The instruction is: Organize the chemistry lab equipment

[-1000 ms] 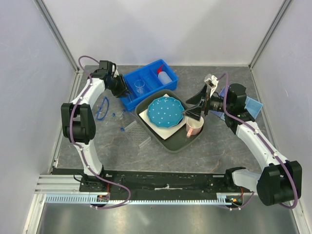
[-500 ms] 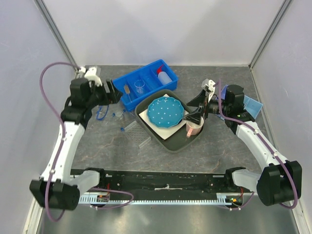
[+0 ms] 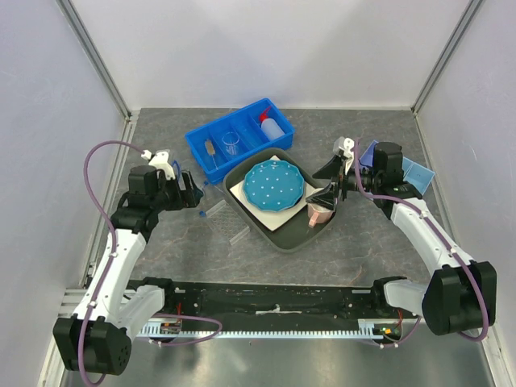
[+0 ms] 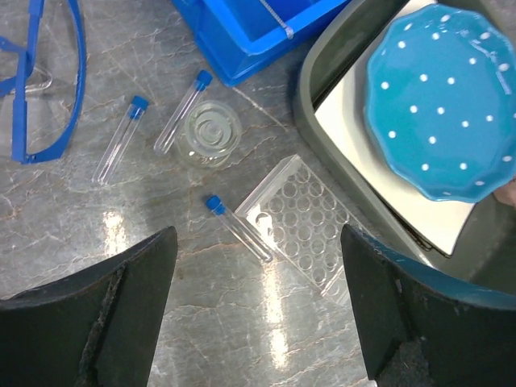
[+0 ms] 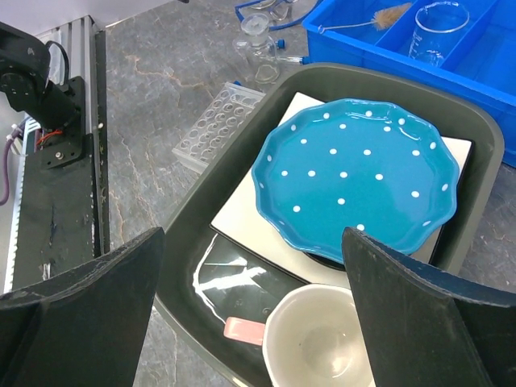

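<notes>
Left gripper [image 4: 256, 266]: jaws spread wide with nothing between them. It hangs above the grey marbled table [image 3: 355, 242], at 9 o'clock of the tray.
Right gripper [image 5: 254, 258]: jaws spread wide and empty, above the tray's 3 o'clock side.
Dark grey plastic tray [image 3: 284, 240]: mid-table. It holds a white square plate [image 3: 239, 192] with the blue white-dotted plate [image 3: 273, 184] on top, and the pink mug [image 5: 322, 343] at the tray's 4 o'clock corner.
Blue plastic bin [image 3: 251, 139]: at the tray's 11 o'clock, just beside it.
White squeeze bottle with red nozzle [image 3: 276, 127]: in the bin's 2 o'clock compartment.
Clear glass beaker [image 3: 231, 143]: in the bin's middle compartment.
Small brush [image 3: 210, 151]: in the bin's 8 o'clock compartment.
Blue-capped clear vials [image 4: 119, 139]: three lie flat on the table below the left gripper.
Small round clear glass vessel [image 4: 212, 135]: on the table, touching one vial.
Blue-framed goggles [image 4: 79, 81]: on the table at 10 o'clock in the left wrist view.
Clear plastic well rack [image 4: 300, 234]: flat on the table at the tray's 8 o'clock edge, with one vial just beside it.
</notes>
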Robot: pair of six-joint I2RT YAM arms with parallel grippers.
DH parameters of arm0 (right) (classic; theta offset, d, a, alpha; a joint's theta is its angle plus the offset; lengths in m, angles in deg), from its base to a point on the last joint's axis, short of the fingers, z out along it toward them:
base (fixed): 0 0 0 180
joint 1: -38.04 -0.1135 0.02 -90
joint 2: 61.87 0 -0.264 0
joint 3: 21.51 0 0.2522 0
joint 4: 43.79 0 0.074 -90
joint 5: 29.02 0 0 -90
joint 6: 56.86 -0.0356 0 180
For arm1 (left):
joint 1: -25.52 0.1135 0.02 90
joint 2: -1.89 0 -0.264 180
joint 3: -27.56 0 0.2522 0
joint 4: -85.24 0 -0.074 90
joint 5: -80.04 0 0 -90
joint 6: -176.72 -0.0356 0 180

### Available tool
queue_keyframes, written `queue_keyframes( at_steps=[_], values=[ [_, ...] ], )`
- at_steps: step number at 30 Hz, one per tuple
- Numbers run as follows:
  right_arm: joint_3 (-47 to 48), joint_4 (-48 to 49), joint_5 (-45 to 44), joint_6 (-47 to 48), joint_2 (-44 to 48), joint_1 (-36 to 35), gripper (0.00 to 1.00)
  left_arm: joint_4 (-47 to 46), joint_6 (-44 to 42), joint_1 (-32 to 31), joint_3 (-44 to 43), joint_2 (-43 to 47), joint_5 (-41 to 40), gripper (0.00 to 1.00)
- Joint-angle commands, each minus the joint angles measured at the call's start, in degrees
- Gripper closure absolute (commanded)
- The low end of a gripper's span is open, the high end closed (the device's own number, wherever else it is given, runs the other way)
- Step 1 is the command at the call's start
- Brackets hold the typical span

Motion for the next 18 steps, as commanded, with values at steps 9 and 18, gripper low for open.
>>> queue_keyframes(
  at_steps=[9, 18],
  values=[
    [0.55, -0.44, 0.60, 3.49, -1.52, 0.27, 0.02, -3.78, -4.12, 0.36, 2.63, 2.65, -5.11, 0.11],
    [17.76, -17.83, -19.87, 8.86, -11.16, -15.44, 0.05, -3.86, -2.98, 0.27, 4.04, 10.30, -11.78, 0.11]
  ],
)
